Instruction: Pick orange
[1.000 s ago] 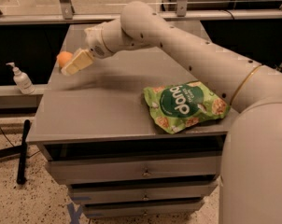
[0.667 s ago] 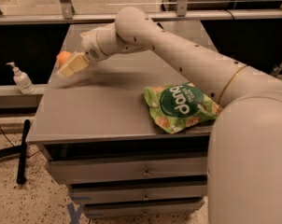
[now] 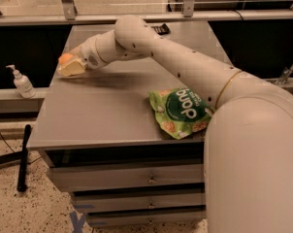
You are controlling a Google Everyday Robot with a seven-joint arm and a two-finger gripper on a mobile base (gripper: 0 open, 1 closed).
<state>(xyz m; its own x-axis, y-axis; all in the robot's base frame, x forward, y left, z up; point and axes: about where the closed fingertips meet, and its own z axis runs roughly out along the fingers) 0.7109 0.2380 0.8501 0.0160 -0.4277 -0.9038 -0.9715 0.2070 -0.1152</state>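
Note:
The orange [image 3: 64,58] is a small round fruit at the far left edge of the grey cabinet top [image 3: 98,115]. My gripper [image 3: 70,69] is right at it, its cream tip low over the surface, covering the lower right part of the fruit. Only the top left of the orange shows. My white arm reaches across the cabinet top from the lower right.
A green snack bag [image 3: 183,111] lies near the front right of the top. A small black object [image 3: 160,29] lies at the back edge. A pump bottle [image 3: 22,83] stands on a ledge to the left. A black pole [image 3: 23,157] lies on the floor. Drawers [image 3: 137,178] are below.
My gripper has moved a little left and lower onto the orange, which is now more covered. The snack bag has not moved.

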